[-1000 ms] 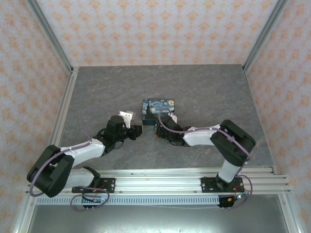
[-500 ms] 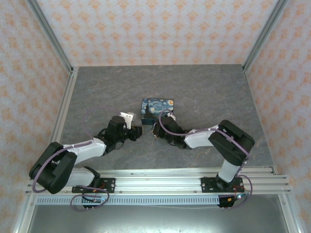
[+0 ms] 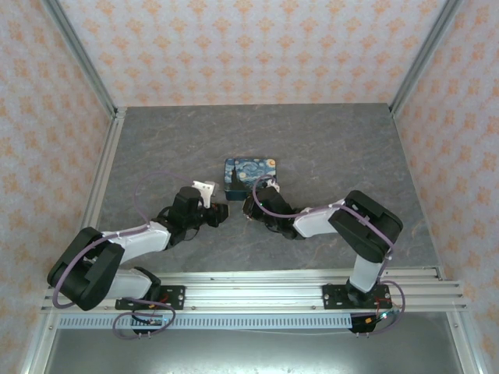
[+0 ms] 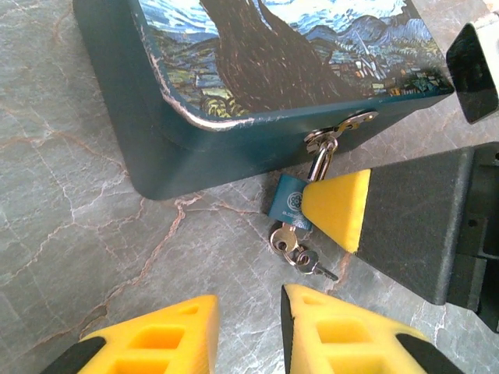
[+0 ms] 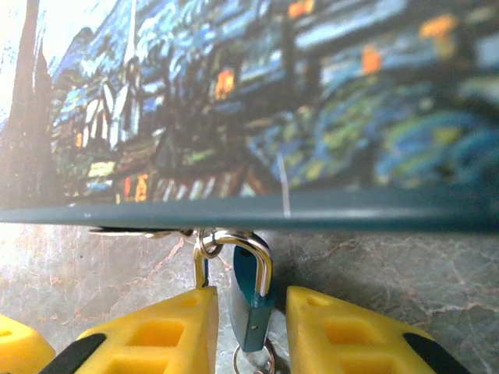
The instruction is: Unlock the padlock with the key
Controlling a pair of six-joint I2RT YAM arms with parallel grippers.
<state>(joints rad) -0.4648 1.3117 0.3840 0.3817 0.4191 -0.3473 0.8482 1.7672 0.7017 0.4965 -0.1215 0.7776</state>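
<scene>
From above, the blue swirl-painted rectangular tin [image 3: 251, 173] sits on the grey marbled table [image 3: 156, 156], with the left gripper [image 3: 221, 212] and right gripper [image 3: 248, 207] at its near edge. At the left wrist, the small teal padlock [image 4: 287, 204] hangs from the tin's metal hasp [image 4: 347, 128], with silver keys [image 4: 296, 251] at its base; the left fingers [image 4: 168, 335] are narrowly apart and empty. At the right wrist, the right fingers [image 5: 168, 327] flank the padlock with a slim gap on either side.

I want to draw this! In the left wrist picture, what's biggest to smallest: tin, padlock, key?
1. Tin, by far the biggest.
2. Padlock, though a yellow finger hides part of it.
3. Key, the smallest.
</scene>
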